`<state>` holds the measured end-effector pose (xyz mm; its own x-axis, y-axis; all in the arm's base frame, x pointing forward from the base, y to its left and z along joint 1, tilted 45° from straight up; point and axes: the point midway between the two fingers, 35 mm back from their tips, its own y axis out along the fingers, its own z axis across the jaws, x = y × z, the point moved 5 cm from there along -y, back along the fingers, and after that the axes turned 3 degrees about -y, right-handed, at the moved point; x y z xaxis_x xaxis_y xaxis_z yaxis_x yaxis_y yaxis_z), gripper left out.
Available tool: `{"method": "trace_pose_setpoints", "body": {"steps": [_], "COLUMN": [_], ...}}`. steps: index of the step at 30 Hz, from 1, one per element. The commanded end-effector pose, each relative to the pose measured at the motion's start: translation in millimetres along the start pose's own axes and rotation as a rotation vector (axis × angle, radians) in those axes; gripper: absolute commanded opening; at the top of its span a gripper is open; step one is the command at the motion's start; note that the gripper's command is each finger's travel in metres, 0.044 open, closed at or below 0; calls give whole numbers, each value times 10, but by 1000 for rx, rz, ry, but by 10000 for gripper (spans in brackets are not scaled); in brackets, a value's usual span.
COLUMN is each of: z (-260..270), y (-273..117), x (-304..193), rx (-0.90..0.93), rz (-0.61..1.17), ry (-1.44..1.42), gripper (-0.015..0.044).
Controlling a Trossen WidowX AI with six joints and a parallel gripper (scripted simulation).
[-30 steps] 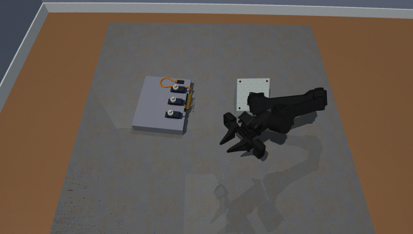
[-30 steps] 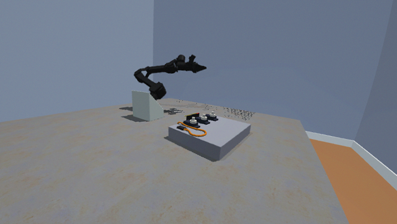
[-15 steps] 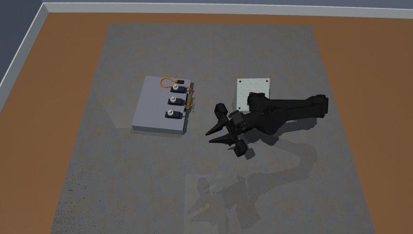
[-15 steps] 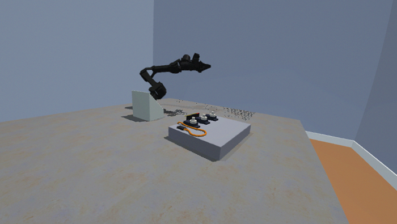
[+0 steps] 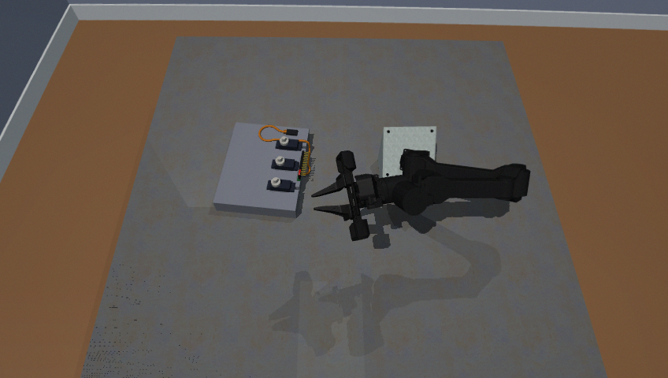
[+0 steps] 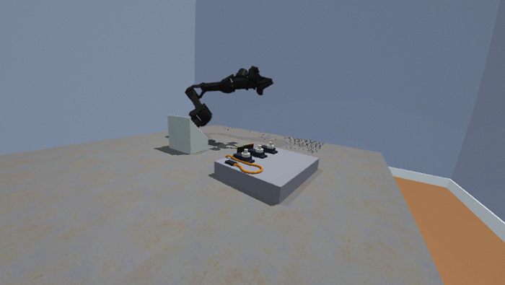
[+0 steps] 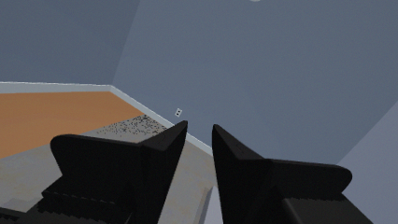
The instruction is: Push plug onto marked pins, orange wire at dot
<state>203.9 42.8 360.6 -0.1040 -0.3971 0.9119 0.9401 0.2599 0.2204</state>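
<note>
The dark plug (image 5: 291, 131) (image 6: 230, 162) lies on top of the pale grey holder (image 5: 243, 178) (image 6: 289, 166), near its far right corner in the top view. The orange lead (image 5: 259, 134) (image 6: 261, 168) loops beside it. The pin row (image 5: 304, 164) is on the holder's right edge in the top view, with small red and green marks at one end; the dot cannot be made out. My gripper (image 5: 313, 201) (image 6: 272, 81) (image 7: 200, 127) is partly open and empty, high above the table, its fingertips pointing roughly level. The plug is not visible in the wrist view.
Three dark servos with white horns, such as the middle one (image 5: 287, 164), stand on the holder. A pale wedge-shaped block (image 5: 398, 140) (image 6: 180, 134) stands beside the arm's base. The grey table (image 5: 224, 262) (image 6: 106, 228) extends around them.
</note>
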Motion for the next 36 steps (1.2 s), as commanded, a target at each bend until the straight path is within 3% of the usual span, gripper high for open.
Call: {"method": "trace_pose_setpoints", "body": {"steps": [1, 20, 36], "z": [-110, -695, -1331], "y": [81, 391, 983], "x": [-31, -226, -824], "rx": [-55, -287, -269], "rz": [9, 123, 648], "ry": [-80, -443, -437], "gripper": [115, 115, 115]}}
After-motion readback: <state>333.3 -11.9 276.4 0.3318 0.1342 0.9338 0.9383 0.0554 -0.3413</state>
